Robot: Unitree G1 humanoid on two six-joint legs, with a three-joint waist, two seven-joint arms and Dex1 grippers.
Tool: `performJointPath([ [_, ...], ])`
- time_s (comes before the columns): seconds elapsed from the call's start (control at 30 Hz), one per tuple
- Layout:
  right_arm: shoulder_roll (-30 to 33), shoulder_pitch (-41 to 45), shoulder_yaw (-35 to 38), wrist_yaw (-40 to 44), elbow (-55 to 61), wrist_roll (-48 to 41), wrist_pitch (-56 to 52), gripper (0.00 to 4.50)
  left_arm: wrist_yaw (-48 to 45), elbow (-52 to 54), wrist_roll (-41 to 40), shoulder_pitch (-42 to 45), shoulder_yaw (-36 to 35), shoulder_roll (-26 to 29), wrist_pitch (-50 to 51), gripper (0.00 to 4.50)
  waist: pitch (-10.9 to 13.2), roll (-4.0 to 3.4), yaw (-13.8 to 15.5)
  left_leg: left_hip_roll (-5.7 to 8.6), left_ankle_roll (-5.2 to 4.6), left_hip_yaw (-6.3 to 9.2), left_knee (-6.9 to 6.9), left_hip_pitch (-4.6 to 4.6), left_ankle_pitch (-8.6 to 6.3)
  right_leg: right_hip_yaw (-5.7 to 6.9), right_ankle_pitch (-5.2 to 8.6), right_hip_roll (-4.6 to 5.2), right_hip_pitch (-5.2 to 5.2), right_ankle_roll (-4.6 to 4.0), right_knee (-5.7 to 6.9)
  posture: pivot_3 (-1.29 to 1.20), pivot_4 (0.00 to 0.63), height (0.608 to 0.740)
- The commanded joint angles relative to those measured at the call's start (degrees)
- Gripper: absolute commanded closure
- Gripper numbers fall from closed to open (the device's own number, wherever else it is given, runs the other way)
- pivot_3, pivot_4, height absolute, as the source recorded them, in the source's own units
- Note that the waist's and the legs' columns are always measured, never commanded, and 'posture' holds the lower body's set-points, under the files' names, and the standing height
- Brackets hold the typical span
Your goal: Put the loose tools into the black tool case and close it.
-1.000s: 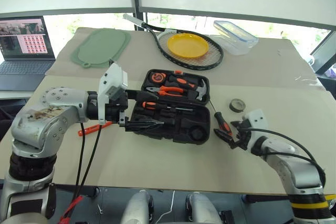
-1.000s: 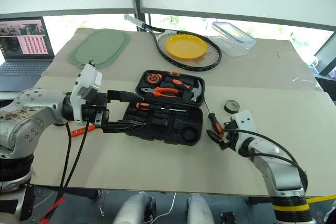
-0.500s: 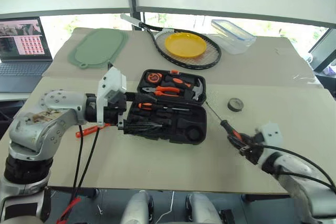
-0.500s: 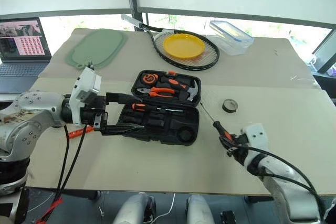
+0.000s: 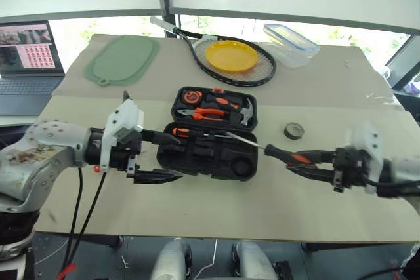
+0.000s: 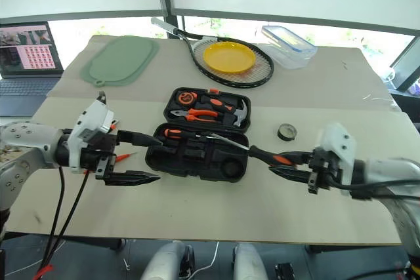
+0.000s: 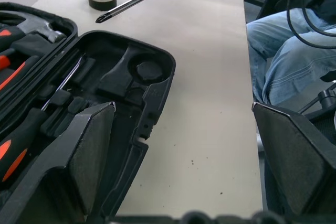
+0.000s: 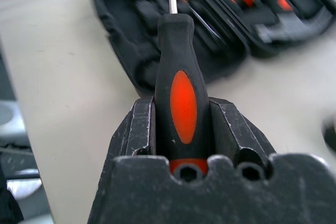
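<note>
Beige table top (image 5: 216, 208) carries the open black tool case (image 5: 209, 155) at centre; pliers (image 5: 211, 113) and hammer (image 5: 243, 115) sit in its recesses. At 3 o'clock of the case, the right gripper (image 5: 308, 164) clamps the black-and-orange handle of a screwdriver (image 5: 279, 154), shaft level and tip aimed at 9 o'clock over the case edge, likely to align it with a free recess. The right forearm extends level from the table's right edge. At 9 o'clock of the case, the left gripper (image 5: 161, 157) stands wide open and empty, one finger over the case rim, likely ready to steady it. A slim orange tester screwdriver (image 6: 123, 156) lies beside that gripper. A tape roll (image 5: 293, 130) lies at 2 o'clock.
</note>
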State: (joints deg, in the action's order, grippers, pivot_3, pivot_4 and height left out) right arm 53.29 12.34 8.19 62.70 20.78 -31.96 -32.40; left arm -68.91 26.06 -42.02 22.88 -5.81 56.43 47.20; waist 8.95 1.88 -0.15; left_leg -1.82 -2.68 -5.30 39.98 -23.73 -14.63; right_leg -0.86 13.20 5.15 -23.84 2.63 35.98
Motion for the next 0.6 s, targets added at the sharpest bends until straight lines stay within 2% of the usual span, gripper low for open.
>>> performJointPath([
  [0.03, -4.42, 11.49, -10.82, 2.97, -10.79, 8.0, 6.98, 3.46, 0.25, 0.05, -0.76, 1.82, -1.11, 0.27, -1.3, 0.0, 0.0, 0.01, -0.12, 0.02, 0.01, -0.01, -0.01, -0.06, 0.01, -0.03, 0.0, 0.0, -0.09, 0.0, 0.04, 0.0, 0.15, 0.738],
  [0.1, -8.07, 17.15, -15.91, 4.28, -17.51, 11.9, 10.08, 3.46, 1.0, -0.12, -0.93, 2.23, -1.19, 0.03, -1.28, 0.0, 0.01, 0.02, -0.18, 0.04, 0.05, -0.01, -0.05, -0.11, 0.04, -0.01, 0.01, -0.03, -0.2, -0.03, 0.12, 0.0, 0.15, 0.738],
  [0.23, -13.19, 23.54, -20.75, 6.24, -27.96, 16.57, 15.5, 3.46, 1.95, 0.57, -1.55, 1.87, -1.64, 0.38, -0.69, 0.0, 0.02, 0.0, 0.27, 0.02, 0.1, 0.04, -0.1, -0.37, 0.07, 0.11, 0.01, -0.04, -0.42, -0.05, 0.14, 0.0, 0.15, 0.738],
  [0.6, -18.15, 28.25, -22.8, 7.84, -40.34, 22.77, 22.62, 3.46, 3.82, 1.22, -1.81, 1.84, -1.13, 0.32, -0.9, 0.0, 0.03, -0.03, 0.16, 0.03, 0.11, 0.02, -0.08, -0.47, 0.07, 0.13, 0.0, -0.01, -0.47, -0.01, 0.09, 0.0, 0.15, 0.738],
])
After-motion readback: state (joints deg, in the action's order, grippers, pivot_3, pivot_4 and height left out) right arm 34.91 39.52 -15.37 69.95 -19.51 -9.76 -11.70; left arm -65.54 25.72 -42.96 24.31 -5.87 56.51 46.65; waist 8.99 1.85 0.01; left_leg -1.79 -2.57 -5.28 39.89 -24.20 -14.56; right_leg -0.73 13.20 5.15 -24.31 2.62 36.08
